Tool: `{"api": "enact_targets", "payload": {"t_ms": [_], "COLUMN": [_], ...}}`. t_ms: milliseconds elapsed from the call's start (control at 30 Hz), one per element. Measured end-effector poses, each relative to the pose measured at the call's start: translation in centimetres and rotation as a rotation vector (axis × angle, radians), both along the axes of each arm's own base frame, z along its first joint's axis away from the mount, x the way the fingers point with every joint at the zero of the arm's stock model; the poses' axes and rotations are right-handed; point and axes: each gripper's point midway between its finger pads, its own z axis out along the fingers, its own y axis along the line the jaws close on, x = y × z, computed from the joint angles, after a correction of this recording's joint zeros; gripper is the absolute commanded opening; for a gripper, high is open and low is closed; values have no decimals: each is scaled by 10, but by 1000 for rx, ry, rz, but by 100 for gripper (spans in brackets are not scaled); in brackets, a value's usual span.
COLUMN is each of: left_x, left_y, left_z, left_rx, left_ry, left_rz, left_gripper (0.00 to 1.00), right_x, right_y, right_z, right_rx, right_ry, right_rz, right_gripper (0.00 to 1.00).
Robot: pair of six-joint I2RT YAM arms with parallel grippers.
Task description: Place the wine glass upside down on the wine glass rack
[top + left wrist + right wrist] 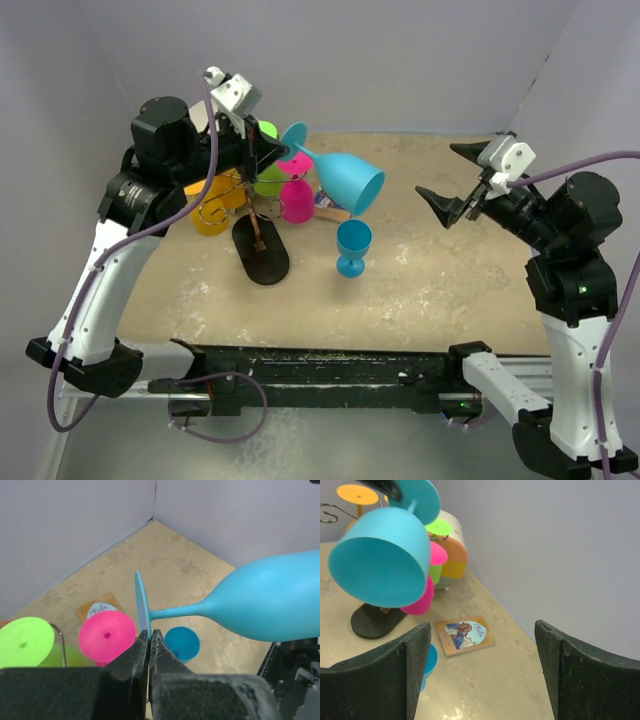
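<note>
The light-blue wine glass [350, 180] hangs tilted in the air, with its bowl's mouth toward the right. My left gripper [268, 150] is shut on the rim of its foot disk [142, 602], jaws pinched together around it [149, 633]. The wine glass rack [262, 252], thin dark wire on a black oval base, stands just below and left of the glass. Green [268, 175], pink [296, 198] and yellow [212, 215] glasses hang upside down on it. My right gripper [452, 186] is open and empty, right of the glass and apart from it [482, 630].
A small blue glass [352, 246] stands upright on the table, right of the rack's base. A picture card [465, 635] lies flat behind it. A white cylinder with an orange inside [453, 556] stands by the back wall. Walls close in the left, back and right.
</note>
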Motion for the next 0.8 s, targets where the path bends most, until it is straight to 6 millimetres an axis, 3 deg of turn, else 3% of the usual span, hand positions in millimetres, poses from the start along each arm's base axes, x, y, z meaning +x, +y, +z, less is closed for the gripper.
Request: {"api": "enact_targets", "payload": {"t_ms": [233,400,633,800], "left_x": [-19,-35,-47,-61], "left_y": [29,41,45,38], "left_z": [0,1,-18,-29], "left_rx": [191,305,398,449], "left_ry": [-166,-249,-243,-249], "left_rz": [12,-34,-99,-171], "left_gripper": [0,0,0,0], "right_x": [8,27,46,51], "right_y": [-11,-20,-29,-30], "right_z": [-34,-79,-138,-167], "right_rx": [-48,-116,-194,-203], "right_ry": [54,113,206,239], "right_rz": [-57,-116,-162,-172], "right_gripper": [88,90,91,91]}}
